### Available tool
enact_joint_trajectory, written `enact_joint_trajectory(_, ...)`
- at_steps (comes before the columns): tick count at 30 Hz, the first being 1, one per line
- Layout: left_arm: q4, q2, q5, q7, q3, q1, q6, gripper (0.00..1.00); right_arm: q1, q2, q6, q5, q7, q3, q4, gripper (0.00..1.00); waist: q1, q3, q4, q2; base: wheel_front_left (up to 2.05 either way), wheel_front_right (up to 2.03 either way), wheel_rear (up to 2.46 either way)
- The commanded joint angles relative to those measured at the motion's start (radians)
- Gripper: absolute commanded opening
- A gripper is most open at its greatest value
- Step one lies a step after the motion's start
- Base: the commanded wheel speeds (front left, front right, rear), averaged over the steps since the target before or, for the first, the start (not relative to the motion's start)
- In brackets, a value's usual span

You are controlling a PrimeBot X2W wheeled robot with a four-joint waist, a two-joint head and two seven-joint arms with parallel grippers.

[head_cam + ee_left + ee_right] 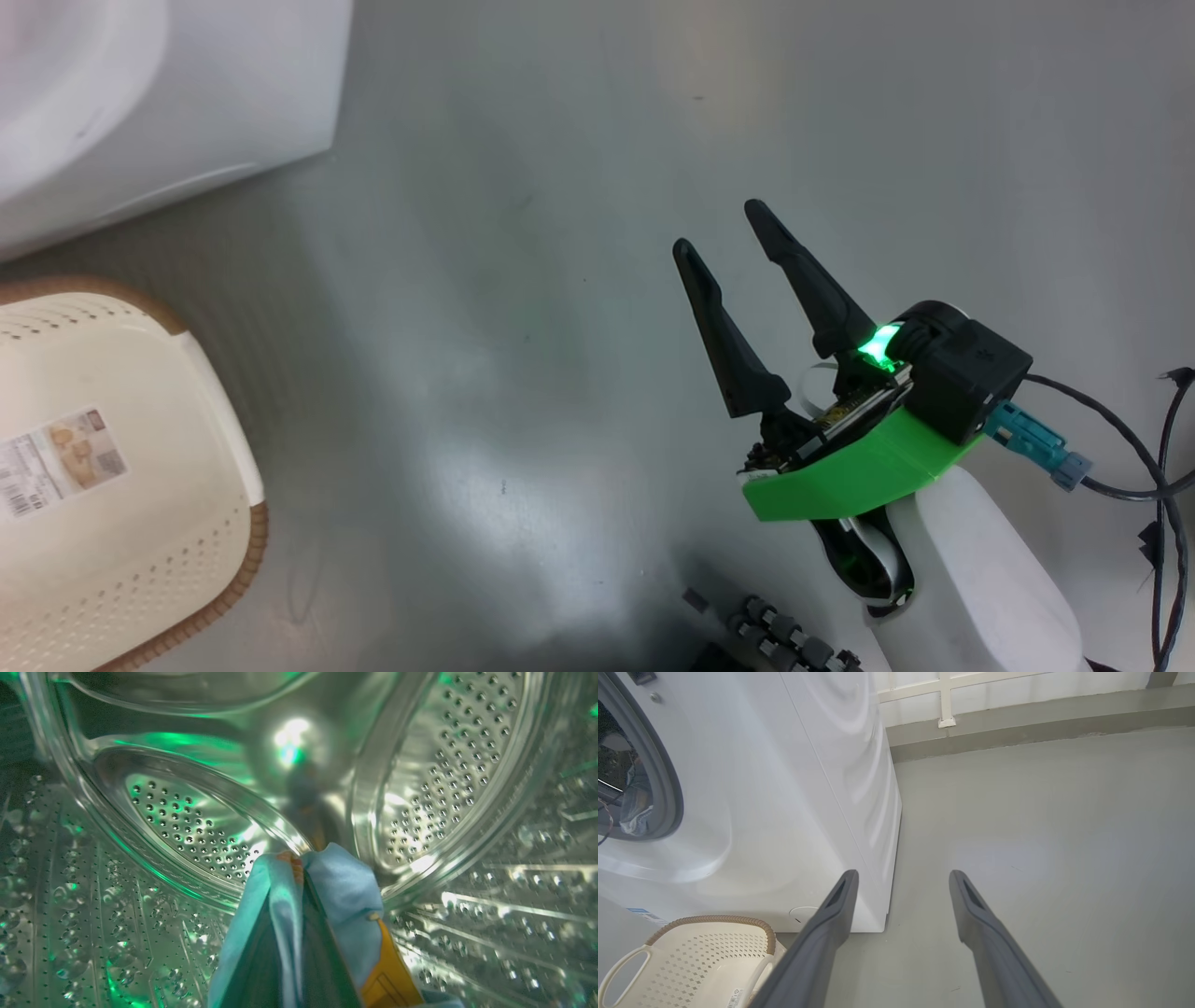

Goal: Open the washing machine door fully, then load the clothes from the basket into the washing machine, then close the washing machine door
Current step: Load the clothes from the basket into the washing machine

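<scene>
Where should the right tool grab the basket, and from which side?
I'd take the side handle nearest the right tool, from above: the basket stands upright, and the handle's open slot lets one finger slip through under the bar.

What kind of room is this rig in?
Probably a laundry area or test bay: a white front-loading washing machine on a bare grey floor, a perforated basket beside it, light-blue clothes inside the steel drum.

Wide-apart pincer [902,873] near washing machine [784,788]
</scene>
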Motion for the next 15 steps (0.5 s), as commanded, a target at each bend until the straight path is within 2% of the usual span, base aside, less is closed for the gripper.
enact_joint_trajectory(1, -0.009, 0.047, 0.003, -0.017, 0.026, -0.022, 0.009, 0.00, 0.009, 0.004, 0.002, 0.006, -0.005, 0.017, -0.026, 1.00, -0.0001, 0.021, -0.017, 0.0000, 0.00, 0.00, 0.00)
enact_joint_trajectory(9, 0.116, 0.018, -0.027, -0.068, 0.023, -0.070, -0.024, 0.00, 0.005, 0.004, 0.002, 0.007, -0.005, 0.016, -0.029, 1.00, -0.0001, 0.041, -0.017, 0.0000, 0.00, 0.00, 0.00)
enact_joint_trajectory(10, 0.128, 0.014, -0.032, -0.069, 0.024, -0.075, -0.027, 0.14, 0.004, 0.004, 0.002, 0.006, -0.005, 0.015, -0.029, 1.00, -0.0001, 0.042, -0.015, 0.0000, 0.00, 0.00, 0.00)
enact_joint_trajectory(12, 0.148, 0.007, -0.037, -0.067, 0.020, -0.083, -0.032, 0.52, 0.001, 0.004, 0.002, 0.003, -0.005, 0.015, -0.027, 1.00, -0.0001, 0.044, -0.010, 0.0000, 0.00, 0.00, 0.00)
enact_joint_trajectory(13, 0.154, 0.004, -0.037, -0.070, 0.018, -0.087, -0.032, 0.91, 0.000, 0.004, 0.002, 0.001, -0.005, 0.014, -0.027, 1.00, -0.0001, 0.044, -0.007, 0.0000, 0.00, 0.00, 0.00)
enact_joint_trajectory(14, 0.161, -0.001, -0.040, -0.070, 0.017, -0.090, -0.032, 1.00, -0.001, 0.004, 0.002, -0.001, -0.005, 0.013, -0.027, 1.00, -0.0001, 0.044, -0.004, 0.0000, 0.00, 0.00, 0.00)
enact_joint_trajectory(15, 0.167, -0.004, -0.042, -0.070, 0.014, -0.091, -0.034, 1.00, -0.002, 0.004, 0.002, -0.004, -0.005, 0.012, -0.026, 1.00, -0.0001, 0.044, -0.001, 0.0000, 0.00, 0.00, 0.00)
